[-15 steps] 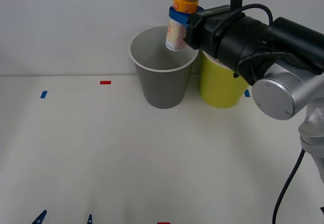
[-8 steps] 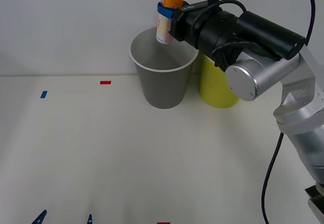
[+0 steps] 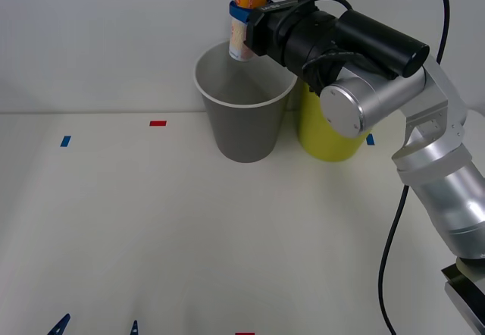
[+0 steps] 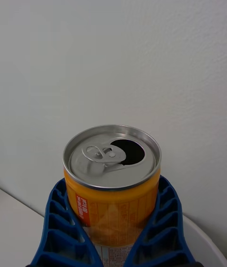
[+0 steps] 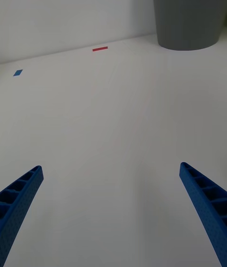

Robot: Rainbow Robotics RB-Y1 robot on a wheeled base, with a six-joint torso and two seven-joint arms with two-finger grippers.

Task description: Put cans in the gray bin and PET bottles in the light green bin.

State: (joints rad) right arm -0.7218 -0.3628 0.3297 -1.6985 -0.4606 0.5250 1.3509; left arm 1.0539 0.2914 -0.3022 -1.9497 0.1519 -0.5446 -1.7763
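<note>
The tabletop (image 3: 189, 221) looks bare apart from the gray bin (image 3: 244, 119) with the light green bin (image 3: 330, 134) right beside it, so going by this the drop of 1 can looks like all that's left. The right arm reaches out level, and the right gripper (image 3: 241, 13) is pinching the orange drink can (image 3: 244, 18) upright above the gray bin's mouth, not let go yet. The left gripper (image 5: 113, 210) hangs low over the near tabletop with its fingers spread wide, holding nothing.

Right pincer (image 3: 241, 15) clamps the can (image 3: 245, 17) above the gray bin (image 3: 244, 108).

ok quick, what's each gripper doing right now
Right gripper: shut on the can, held above the gray bin.
Left gripper: open, holding nothing, low over the table.
</note>
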